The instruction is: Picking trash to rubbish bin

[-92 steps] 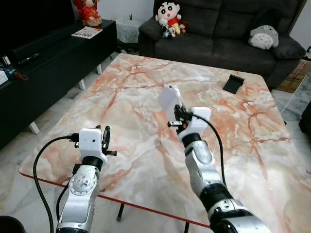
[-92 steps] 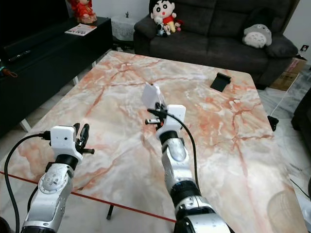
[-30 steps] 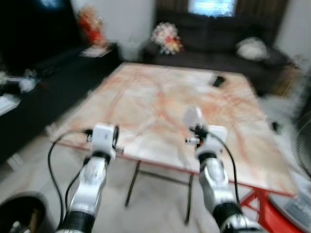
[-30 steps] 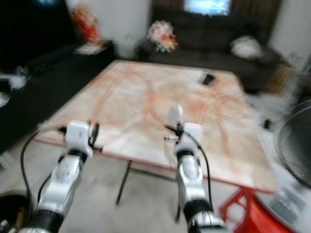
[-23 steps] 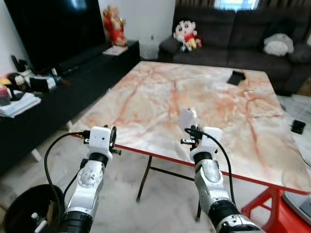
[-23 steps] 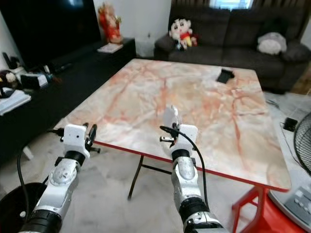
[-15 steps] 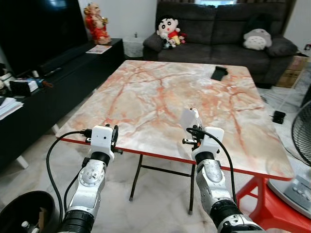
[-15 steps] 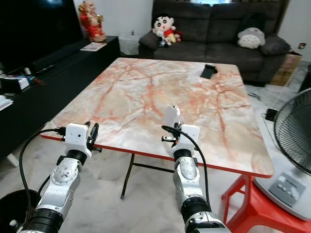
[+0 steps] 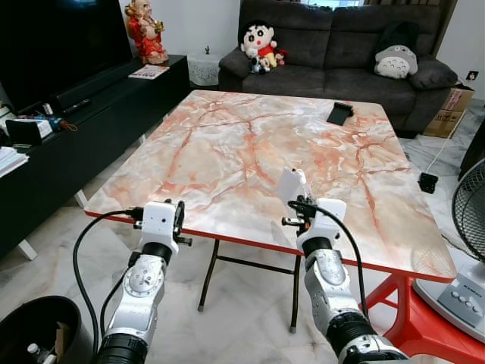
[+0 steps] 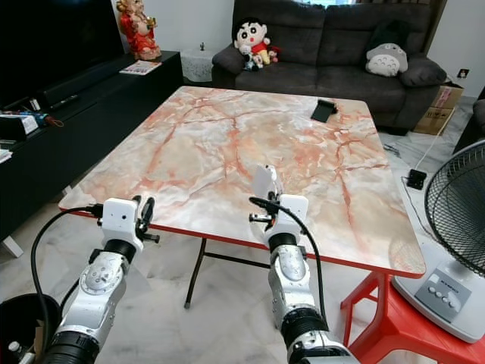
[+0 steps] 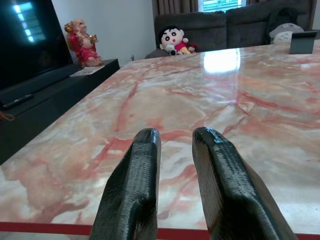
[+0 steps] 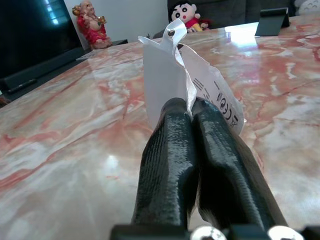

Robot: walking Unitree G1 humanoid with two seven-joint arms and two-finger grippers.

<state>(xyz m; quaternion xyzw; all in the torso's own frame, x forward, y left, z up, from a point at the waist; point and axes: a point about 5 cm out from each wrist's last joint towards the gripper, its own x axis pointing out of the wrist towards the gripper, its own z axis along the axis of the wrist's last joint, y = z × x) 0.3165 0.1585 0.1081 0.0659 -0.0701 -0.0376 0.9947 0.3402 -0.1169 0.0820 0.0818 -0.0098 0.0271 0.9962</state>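
A white crumpled wrapper (image 9: 290, 184) with printed text stands up from my right gripper (image 9: 296, 204), which is shut on it just over the near edge of the marble table (image 9: 227, 152). In the right wrist view the wrapper (image 12: 167, 70) sticks out above the closed fingertips (image 12: 175, 107). My left gripper (image 9: 179, 215) hovers at the table's near left edge, open, with nothing between its fingers (image 11: 144, 140). A black rubbish bin (image 9: 30, 330) with some trash inside sits on the floor at the lower left.
A black phone stand (image 9: 339, 114) rests at the table's far side. A dark TV cabinet (image 9: 68, 121) runs along the left, a sofa (image 9: 348, 72) with plush toys at the back. A fan (image 10: 458, 212) and a red stool (image 9: 420, 311) stand at the right.
The camera has backed away from the table, bringing its near edge, the floor and the bin into view. The right gripper still holds the wrapper; the left gripper is unchanged.
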